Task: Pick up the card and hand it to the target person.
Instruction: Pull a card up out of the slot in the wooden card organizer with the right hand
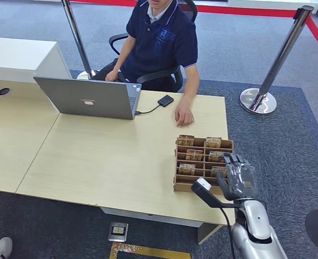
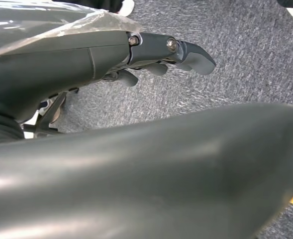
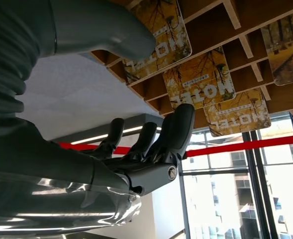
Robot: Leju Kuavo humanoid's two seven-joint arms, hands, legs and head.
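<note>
The right hand (image 1: 239, 177) hovers at the near right corner of the wooden card rack (image 1: 181, 186), which sits on the right end of the light wood desk (image 1: 108, 162). From the head view the hand overlaps the rack's right column of slots, so the cards lie just ahead of it and slightly to its left. In the right wrist view its dark fingers (image 3: 182, 124) are gently curled and apart from the thick thumb (image 3: 111, 35), with nothing between them; the hand is loosely open and holds no card. The hotel cards (image 3: 199, 79) stand in the slots in rows, printed with an autumn-tree picture, and the nearest fingertip comes close under one card's edge, though whether it touches cannot be told. Each card stands on edge with its long side running left to right across the rack, so a pinch would likely have to close across the card's thin faces, from near to far. The left hand (image 2: 167, 52) hangs low over grey carpet, fingers nearly straight and empty, well away from the rack, so the right hand is clearly the nearer one. Beyond the rack, a seated person's hand (image 1: 184, 114) rests on the desk, near the rack's far edge, the likely handover point. Farther left stands an open laptop (image 1: 89, 98).
</note>
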